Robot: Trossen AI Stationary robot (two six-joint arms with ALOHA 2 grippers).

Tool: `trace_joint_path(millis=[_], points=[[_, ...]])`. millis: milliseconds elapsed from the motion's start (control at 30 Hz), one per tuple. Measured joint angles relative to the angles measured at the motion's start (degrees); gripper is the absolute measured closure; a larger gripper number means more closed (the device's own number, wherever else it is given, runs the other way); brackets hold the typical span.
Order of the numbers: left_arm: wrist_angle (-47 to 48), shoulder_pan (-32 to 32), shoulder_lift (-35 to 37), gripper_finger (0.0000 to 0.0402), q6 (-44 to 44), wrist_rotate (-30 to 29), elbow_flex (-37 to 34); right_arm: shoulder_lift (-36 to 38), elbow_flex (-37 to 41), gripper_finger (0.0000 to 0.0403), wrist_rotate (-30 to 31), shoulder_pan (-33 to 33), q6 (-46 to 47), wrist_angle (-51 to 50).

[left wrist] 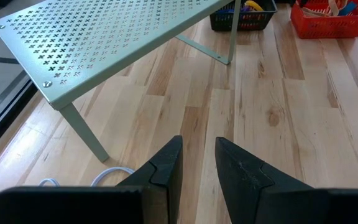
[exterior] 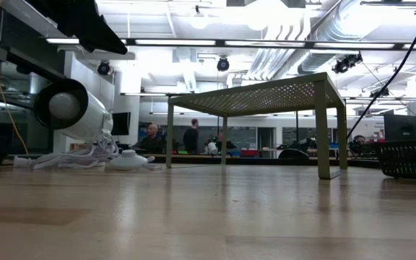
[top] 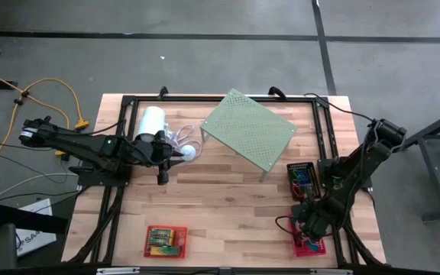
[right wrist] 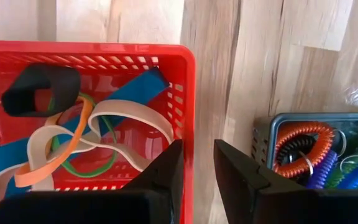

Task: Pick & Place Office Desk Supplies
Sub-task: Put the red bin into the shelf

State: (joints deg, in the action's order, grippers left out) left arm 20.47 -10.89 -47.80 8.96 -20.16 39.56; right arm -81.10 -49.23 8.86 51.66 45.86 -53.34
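Three mesh baskets on the bench: a red basket of rubber bands at the front right corner, a black basket just behind it by the right edge, and another red basket at the front edge, left of centre. Right gripper hangs over the corner basket's rim, fingers slightly parted, empty. Left gripper near the white cylinder, slightly parted, empty. Green perforated shelf at back centre.

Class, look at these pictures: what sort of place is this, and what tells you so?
Probably a robotics lab or workshop. A wooden table has two robot arms mounted at its sides, cables trail over a bare grey floor, and the low view shows exposed ceiling ducts with people at benches behind.
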Motion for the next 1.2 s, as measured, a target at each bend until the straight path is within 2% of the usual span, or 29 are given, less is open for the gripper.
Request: trace_joint_path(millis=[500,833,1200], points=[[0.0,0.0,0.0,0.0313,0.0,0.0,0.0,-0.1,2.5,0.0326,-0.4,0.0,2.1,4.7],[0.0,0.0,0.0,0.0313,0.0,0.0,0.0,-5.3,2.5,0.0326,-3.8,0.1,2.4,6.4],[0.0,0.0,0.0,0.0313,0.0,0.0,0.0,-5.9,2.5,0.0326,-4.9,0.1,2.6,6.7]])
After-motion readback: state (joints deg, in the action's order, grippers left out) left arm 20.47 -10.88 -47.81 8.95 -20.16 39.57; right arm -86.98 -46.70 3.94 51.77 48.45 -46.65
